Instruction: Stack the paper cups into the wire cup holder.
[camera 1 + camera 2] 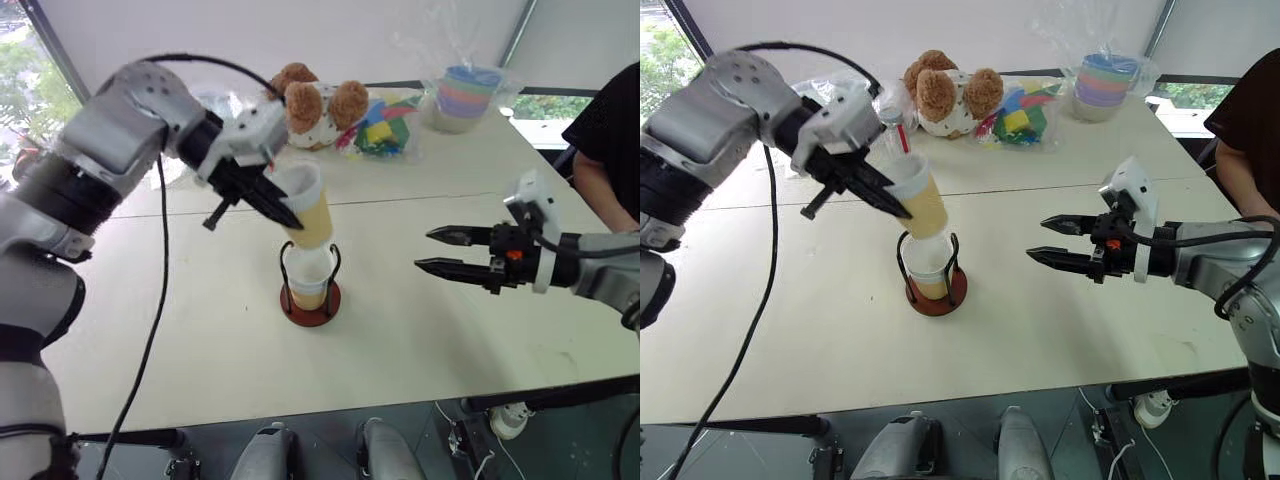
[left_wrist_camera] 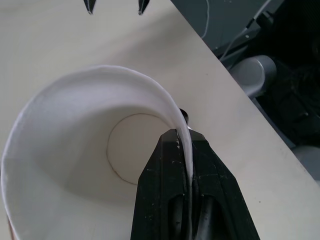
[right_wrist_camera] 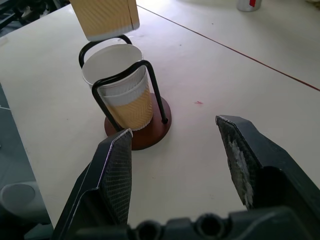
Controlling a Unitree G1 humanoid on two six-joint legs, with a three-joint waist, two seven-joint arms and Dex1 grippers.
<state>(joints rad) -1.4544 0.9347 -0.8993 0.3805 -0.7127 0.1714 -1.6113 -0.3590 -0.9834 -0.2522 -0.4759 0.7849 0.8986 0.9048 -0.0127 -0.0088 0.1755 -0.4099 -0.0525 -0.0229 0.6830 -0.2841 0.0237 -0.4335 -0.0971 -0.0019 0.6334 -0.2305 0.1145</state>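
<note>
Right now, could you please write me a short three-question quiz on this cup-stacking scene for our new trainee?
1. True or false: the left gripper is shut on the rim of a paper cup.
2. Where is that held cup relative to the wire cup holder?
A. Lying on the table beside it
B. In the air above it, tilted
C. Seated fully inside it
3. Fill in: the right gripper is ____ and holds nothing.

Key:
1. True; the left wrist view shows its fingers pinching the cup wall.
2. B; nested cups already sit in the holder below it.
3. open
</note>
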